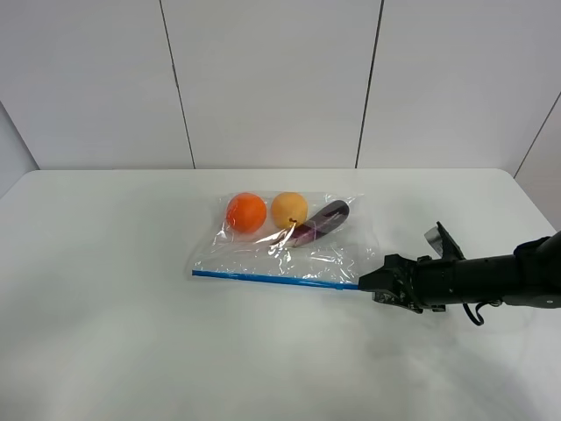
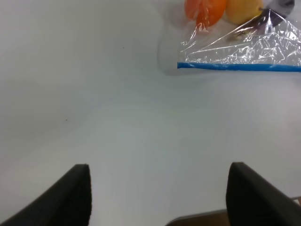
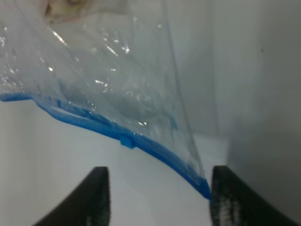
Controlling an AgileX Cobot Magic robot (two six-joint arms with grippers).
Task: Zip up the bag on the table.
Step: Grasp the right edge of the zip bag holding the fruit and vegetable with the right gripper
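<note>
The clear crinkly bag [image 1: 289,254] lies flat mid-table [image 1: 105,351], holding an orange, a yellow fruit and a purple eggplant. Its blue zipper strip [image 1: 272,279] runs along the near edge. My right gripper [image 1: 366,282] is low at the strip's right end. In the right wrist view the gripper [image 3: 160,202] is open, with the bag's corner and the strip [image 3: 155,149] between its fingers [image 3: 96,197]; the strip's tip lies at the other finger. A small blue slider [image 3: 128,141] sits on the strip. My left gripper [image 2: 160,197] is open and empty, well away from the bag [image 2: 244,52].
A grey panelled wall [image 1: 272,79] stands behind the table's far edge. The right arm [image 1: 491,279] stretches in low from the right side. The left arm is outside the exterior high view.
</note>
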